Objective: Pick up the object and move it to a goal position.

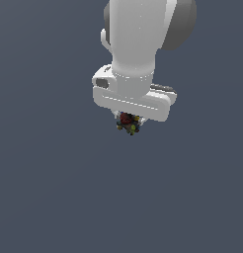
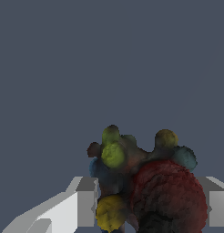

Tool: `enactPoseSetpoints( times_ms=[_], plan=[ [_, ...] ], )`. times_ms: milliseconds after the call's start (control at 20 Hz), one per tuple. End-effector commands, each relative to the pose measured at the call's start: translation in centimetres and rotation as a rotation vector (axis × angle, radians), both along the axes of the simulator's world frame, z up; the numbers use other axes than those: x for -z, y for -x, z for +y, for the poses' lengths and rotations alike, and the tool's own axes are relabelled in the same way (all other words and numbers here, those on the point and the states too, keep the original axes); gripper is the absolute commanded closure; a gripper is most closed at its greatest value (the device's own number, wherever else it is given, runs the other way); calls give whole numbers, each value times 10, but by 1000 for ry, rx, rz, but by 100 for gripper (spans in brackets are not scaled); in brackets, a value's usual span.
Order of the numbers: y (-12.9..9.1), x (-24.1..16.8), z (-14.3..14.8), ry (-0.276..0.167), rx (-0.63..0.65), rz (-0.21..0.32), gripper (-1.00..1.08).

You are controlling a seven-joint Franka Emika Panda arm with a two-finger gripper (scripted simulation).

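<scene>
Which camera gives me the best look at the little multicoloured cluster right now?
The wrist view: the cluster fills the frame's lower middle, its red, yellow, green and teal blobs distinct between the two fingers. In the exterior view it is only a tiny speck under the white end effector, its colours barely readable.

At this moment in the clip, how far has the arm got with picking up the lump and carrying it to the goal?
Pickup looks done: the pincer sits around the multicoloured lump, and in the wrist view the lump fills the space between both fingers. Whether it is off the floor cannot be told against the plain grey background. In hand: holding it. Left: carrying it to the goal, which no view shows.
</scene>
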State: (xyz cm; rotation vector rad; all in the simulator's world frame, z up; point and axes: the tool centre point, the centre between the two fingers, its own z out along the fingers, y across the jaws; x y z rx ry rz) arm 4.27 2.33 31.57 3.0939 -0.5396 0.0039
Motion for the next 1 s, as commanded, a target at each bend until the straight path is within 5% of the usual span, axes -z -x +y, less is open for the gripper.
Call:
enactPoseSetpoints(
  times_ms=[0,950],
  plan=[
    [-6,-19,4,0,0,0,108],
    [-42,-110,26,-1,0,2,108]
  ],
)
